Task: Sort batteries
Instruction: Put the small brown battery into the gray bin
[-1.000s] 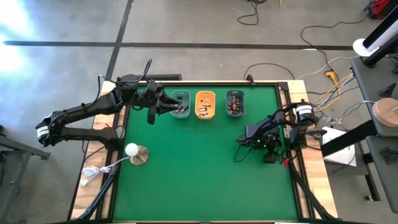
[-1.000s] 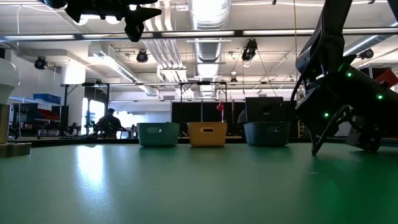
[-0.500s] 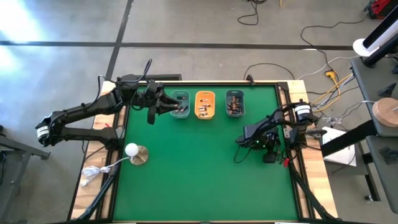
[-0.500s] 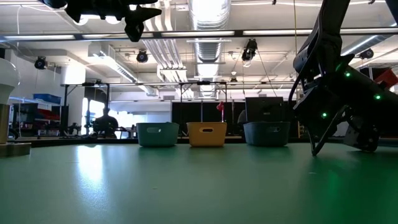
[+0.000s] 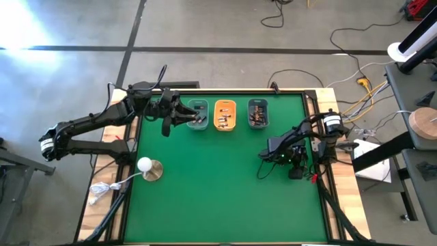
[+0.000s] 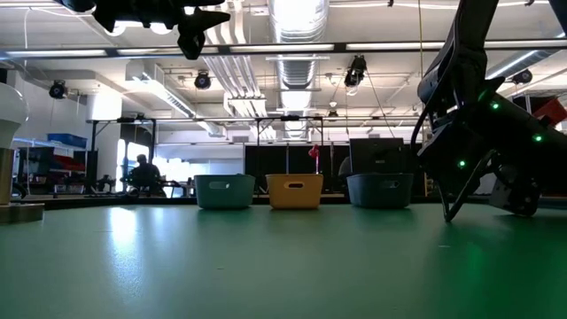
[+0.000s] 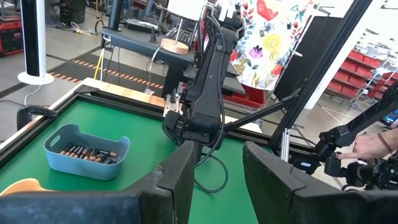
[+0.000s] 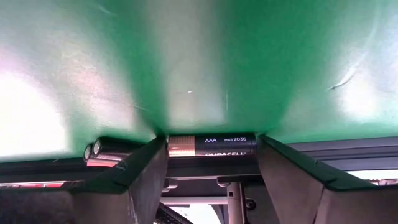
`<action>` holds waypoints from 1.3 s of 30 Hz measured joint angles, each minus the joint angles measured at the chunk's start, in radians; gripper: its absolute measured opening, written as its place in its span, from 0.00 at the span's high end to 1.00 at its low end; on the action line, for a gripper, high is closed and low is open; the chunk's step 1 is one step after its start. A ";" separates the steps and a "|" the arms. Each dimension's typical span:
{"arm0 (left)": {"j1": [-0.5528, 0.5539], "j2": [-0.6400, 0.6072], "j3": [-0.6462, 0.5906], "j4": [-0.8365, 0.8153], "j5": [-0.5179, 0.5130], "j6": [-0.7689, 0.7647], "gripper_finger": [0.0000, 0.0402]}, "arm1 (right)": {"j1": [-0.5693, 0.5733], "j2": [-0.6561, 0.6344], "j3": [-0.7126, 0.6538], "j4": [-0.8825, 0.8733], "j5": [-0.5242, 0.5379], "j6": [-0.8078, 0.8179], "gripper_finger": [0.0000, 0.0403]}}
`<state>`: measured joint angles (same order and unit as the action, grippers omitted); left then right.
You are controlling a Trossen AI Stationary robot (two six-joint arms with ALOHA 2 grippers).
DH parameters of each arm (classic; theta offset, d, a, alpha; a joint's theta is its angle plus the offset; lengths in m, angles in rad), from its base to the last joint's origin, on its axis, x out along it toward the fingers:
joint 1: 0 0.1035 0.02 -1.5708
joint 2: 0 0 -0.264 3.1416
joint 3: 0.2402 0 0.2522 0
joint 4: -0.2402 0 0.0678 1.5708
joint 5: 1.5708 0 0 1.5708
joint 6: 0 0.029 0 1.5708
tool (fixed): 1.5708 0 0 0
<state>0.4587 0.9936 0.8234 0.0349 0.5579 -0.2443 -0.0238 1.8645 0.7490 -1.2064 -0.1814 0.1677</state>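
Prob. workshop: exposed ducts (image 6: 292,35), racks (image 7: 373,68).

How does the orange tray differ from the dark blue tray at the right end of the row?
The orange tray stands in the middle of the row; the dark blue tray stands at the right end, nearer the right gripper. The orange tray is bright, the dark blue tray dull. Both are small rectangular trays holding batteries.
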 joint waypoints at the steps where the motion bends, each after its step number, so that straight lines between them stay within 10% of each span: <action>1: 0.000 0.000 0.000 0.000 0.000 0.000 0.71 | 0.000 0.000 0.000 0.001 0.000 0.000 0.41; 21: 0.000 0.000 0.000 0.000 0.000 0.025 0.71 | -0.003 -0.042 0.088 -0.063 0.058 0.023 0.49; 39: 0.001 0.000 0.000 0.025 -0.001 0.043 0.71 | -0.381 -0.136 0.674 -0.189 0.264 0.062 0.51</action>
<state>0.4599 0.9932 0.8238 0.0595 0.5571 -0.2010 -0.4044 1.7281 1.4229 -1.3959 0.0826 0.2297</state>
